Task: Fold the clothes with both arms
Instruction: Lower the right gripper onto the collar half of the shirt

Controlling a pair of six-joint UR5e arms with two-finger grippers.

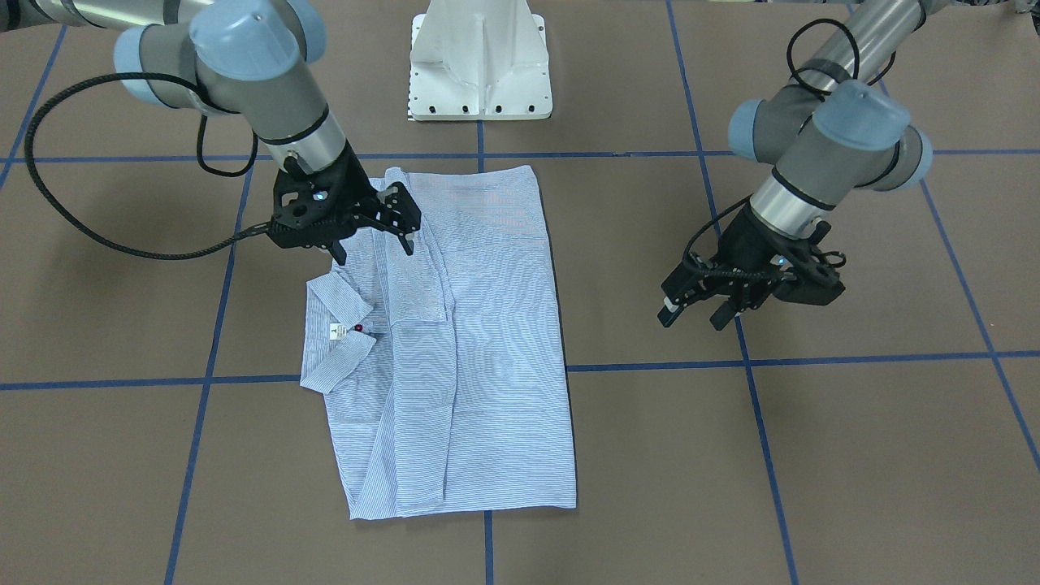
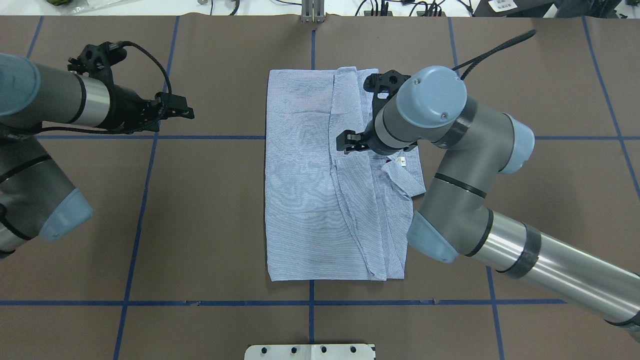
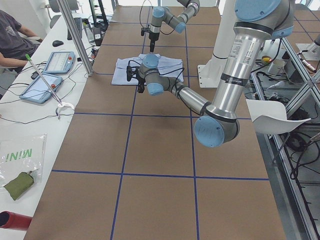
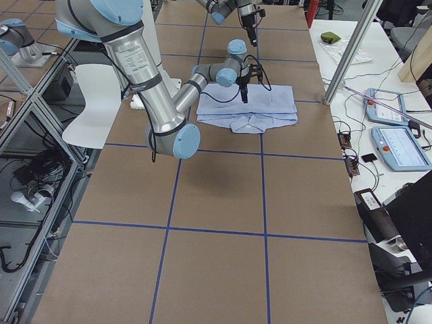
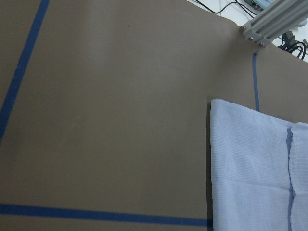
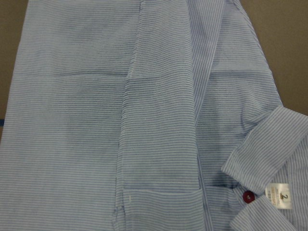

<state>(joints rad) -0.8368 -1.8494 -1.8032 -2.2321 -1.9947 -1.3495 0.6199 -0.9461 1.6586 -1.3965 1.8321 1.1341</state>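
The clothes are one light blue striped shirt (image 1: 479, 341) (image 2: 310, 190), lying flat on the brown table and folded into a long rectangle. Its collar (image 1: 337, 333) (image 2: 405, 175) sticks out on the robot's right side, with a white label (image 6: 279, 196) and a dark red button (image 6: 248, 195). My right gripper (image 1: 372, 250) (image 2: 350, 145) hangs open just above the shirt near the collar, holding nothing. My left gripper (image 1: 693, 315) (image 2: 180, 111) stands open over bare table, well clear of the shirt's other long edge (image 5: 214, 159).
The white base pedestal (image 1: 479, 65) (image 2: 310, 351) stands at the robot's side of the table. Blue tape lines (image 1: 812, 357) grid the brown tabletop. A side bench beyond the far edge holds tablets (image 3: 57, 62) and cables; equipment sits there beside a metal post (image 3: 75, 35).
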